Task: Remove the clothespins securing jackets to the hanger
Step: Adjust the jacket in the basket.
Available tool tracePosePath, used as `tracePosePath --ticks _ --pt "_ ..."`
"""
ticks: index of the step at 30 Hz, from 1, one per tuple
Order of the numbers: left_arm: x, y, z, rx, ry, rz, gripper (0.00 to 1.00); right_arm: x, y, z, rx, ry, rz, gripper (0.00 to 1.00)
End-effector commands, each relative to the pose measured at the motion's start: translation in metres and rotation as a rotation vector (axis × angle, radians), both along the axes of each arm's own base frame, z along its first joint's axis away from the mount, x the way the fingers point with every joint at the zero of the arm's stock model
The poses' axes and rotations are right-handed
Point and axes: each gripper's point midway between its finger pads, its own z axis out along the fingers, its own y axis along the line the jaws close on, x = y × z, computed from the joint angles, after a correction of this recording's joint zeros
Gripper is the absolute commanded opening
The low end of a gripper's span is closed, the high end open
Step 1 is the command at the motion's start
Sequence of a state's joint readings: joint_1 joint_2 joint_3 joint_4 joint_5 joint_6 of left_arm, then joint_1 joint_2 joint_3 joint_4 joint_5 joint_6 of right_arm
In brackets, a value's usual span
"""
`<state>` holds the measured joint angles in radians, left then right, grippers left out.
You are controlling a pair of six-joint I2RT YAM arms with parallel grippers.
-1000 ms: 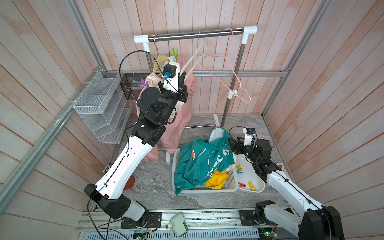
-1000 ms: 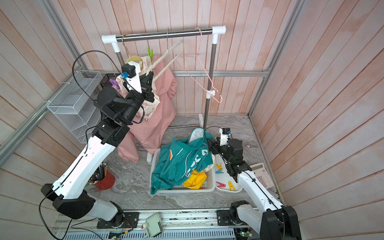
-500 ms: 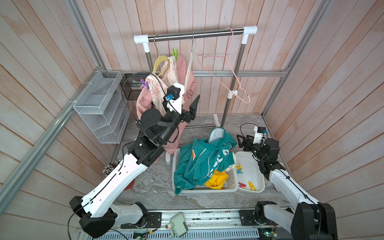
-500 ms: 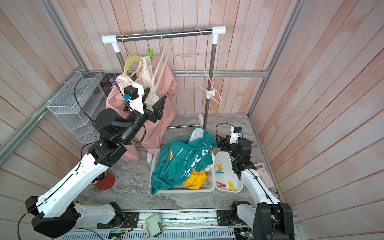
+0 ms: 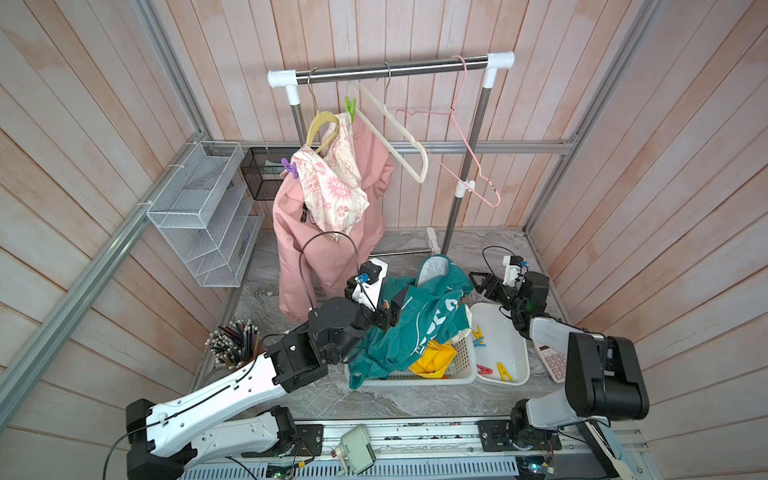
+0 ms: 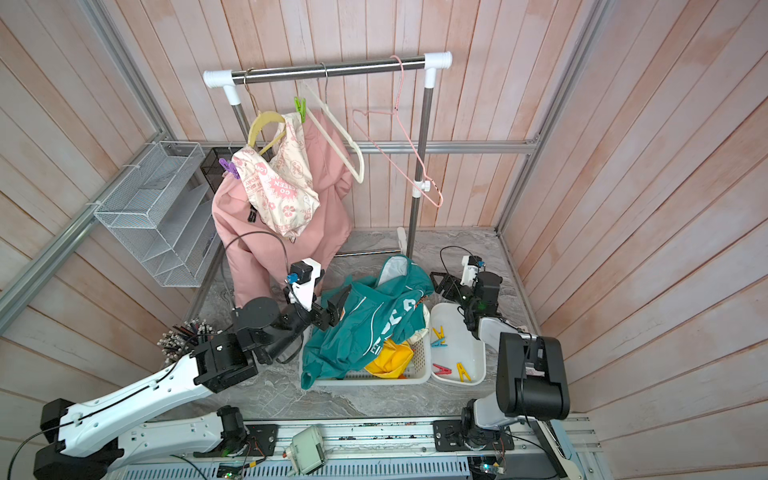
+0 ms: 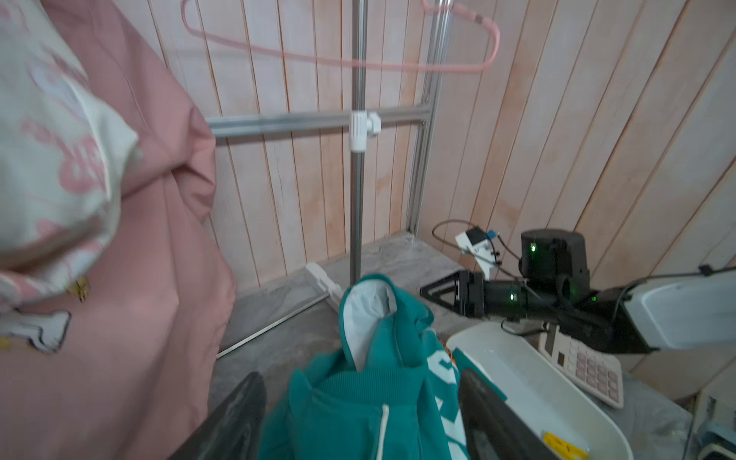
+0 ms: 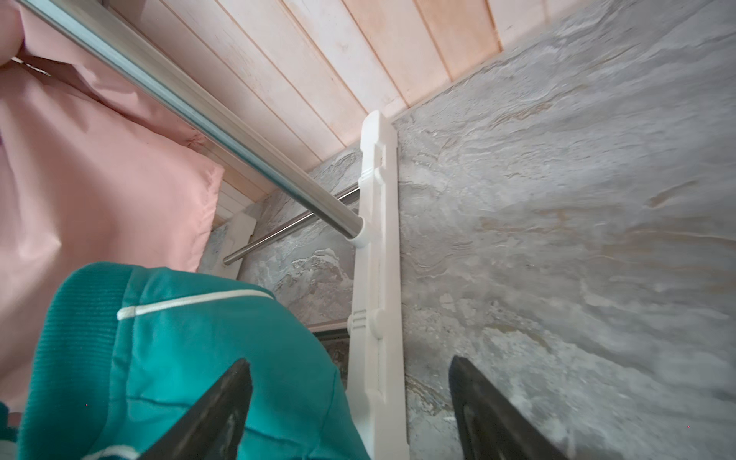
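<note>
The pink jacket [image 5: 332, 253] hangs on a yellow hanger [image 5: 321, 124] on the rack. A green clothespin [image 5: 350, 109] is clipped at its top and a purple clothespin [image 5: 289, 168] at its left shoulder. The teal jacket [image 5: 419, 328] lies heaped in the white basket [image 5: 465, 376], over the yellow jacket [image 5: 432, 361]. My left gripper [image 5: 395, 307] [image 7: 358, 414] hovers open well above the teal jacket, with nothing between its fingers. My right gripper [image 5: 482, 284] [image 8: 350, 402] stands open and empty beside the teal hood, over the rack's white foot [image 8: 376, 278].
A white tray [image 5: 515, 332] right of the basket holds several loose clothespins [image 5: 478, 336]. A calculator [image 5: 555, 363] lies beside it. Empty cream [image 5: 395, 137] and pink wire hangers [image 5: 469, 153] hang on the rack. A wire shelf [image 5: 199, 216] and a cup of pencils [image 5: 232, 345] stand at the left.
My left arm has come down from the empty cream hanger to well above the basket, and its gripper has opened. My right gripper has come down a little.
</note>
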<state>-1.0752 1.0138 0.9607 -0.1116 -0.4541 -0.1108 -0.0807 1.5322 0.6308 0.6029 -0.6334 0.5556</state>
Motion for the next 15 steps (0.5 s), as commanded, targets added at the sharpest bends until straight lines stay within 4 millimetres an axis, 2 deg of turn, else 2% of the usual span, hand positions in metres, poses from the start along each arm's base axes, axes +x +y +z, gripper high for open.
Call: tracePosePath --ticks 1,4,7,11,15 --pt "-0.011 0.013 -0.045 -0.024 0.172 0.066 0.74 0.011 0.012 0.02 0.078 -0.06 0.088 0.79" --pt "-0.023 0.023 -0.069 -0.044 0.239 0.098 0.72 0.018 0.018 0.024 0.105 -0.072 0.122 0.75" --pt "-0.031 0.033 -0.093 -0.052 0.31 0.128 0.71 0.015 0.033 0.026 0.115 -0.066 0.184 0.69" --pt "-0.041 0.034 -0.124 -0.05 0.409 0.117 0.64 0.003 0.059 0.018 0.08 -0.028 0.259 0.62" --pt "-0.046 0.03 -0.156 -0.022 0.471 0.111 0.59 -0.016 0.076 0.014 0.091 -0.005 0.303 0.48"
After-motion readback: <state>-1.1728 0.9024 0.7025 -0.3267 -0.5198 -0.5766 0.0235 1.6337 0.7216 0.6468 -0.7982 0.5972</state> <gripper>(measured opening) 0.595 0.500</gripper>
